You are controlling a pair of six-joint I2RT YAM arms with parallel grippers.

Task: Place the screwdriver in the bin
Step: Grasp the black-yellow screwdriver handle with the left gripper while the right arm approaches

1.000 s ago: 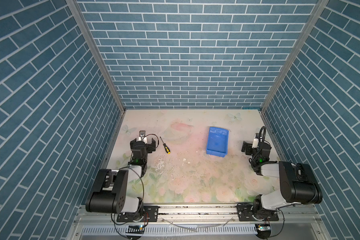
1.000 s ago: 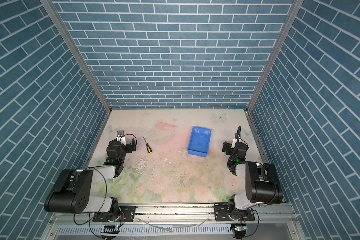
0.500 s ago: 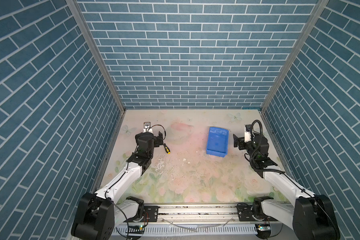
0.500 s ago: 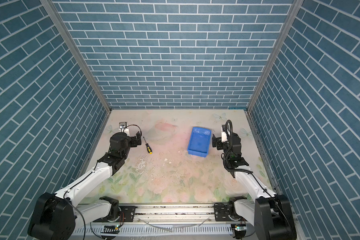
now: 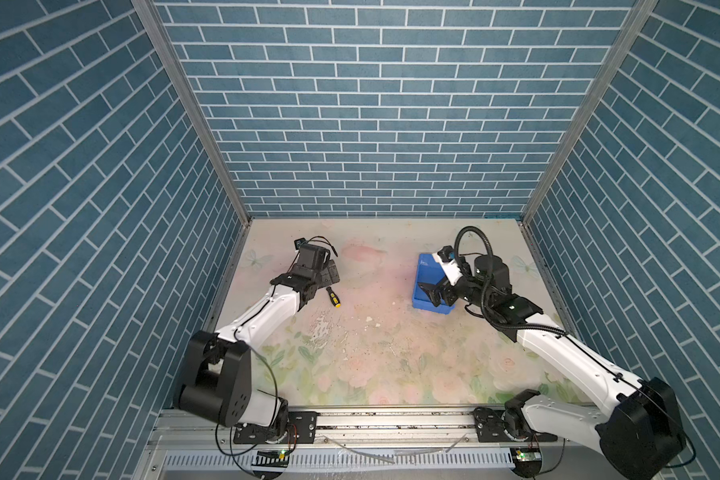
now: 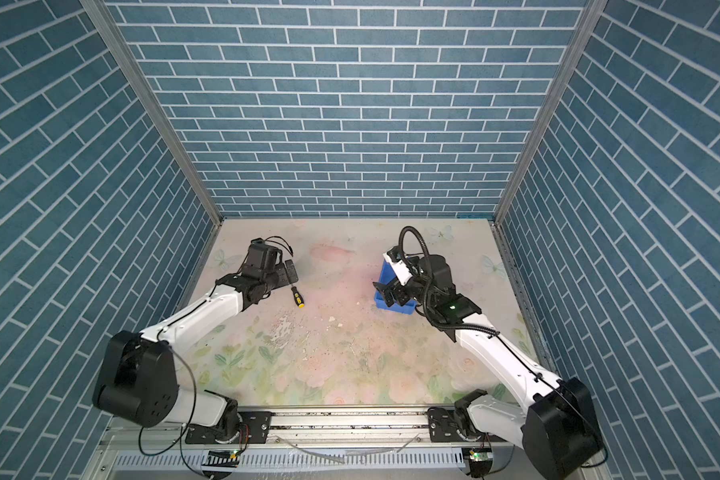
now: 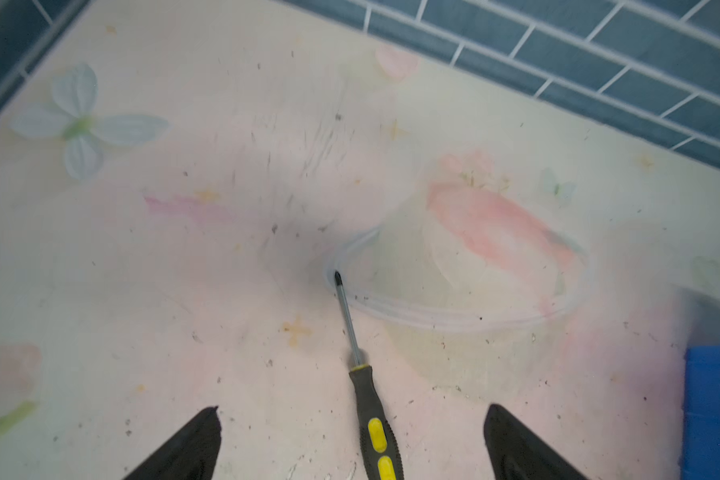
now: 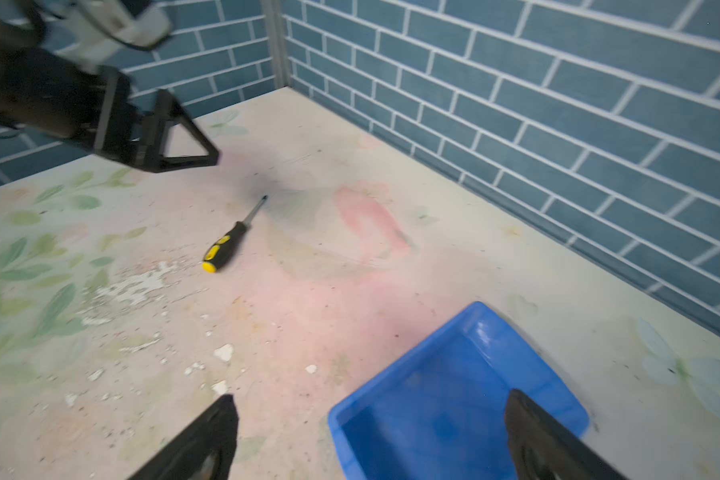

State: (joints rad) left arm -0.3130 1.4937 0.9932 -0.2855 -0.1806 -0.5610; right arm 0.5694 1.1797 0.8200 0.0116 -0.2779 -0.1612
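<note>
Your left gripper (image 5: 332, 272) hangs wide open by the screwdriver (image 5: 332, 296) in both top views. The screwdriver lies flat on the scuffed flowery table (image 5: 371, 353), well apart from the bin (image 5: 427, 270). Blue brick walls (image 5: 371, 124) close you in. In the left wrist view, the screwdriver (image 7: 377, 436) shows between open jaws. In the right wrist view, your right gripper (image 8: 371, 397) is open over the bin (image 8: 466, 374). Both arms reach farther than before; the screwdriver has stayed.
</note>
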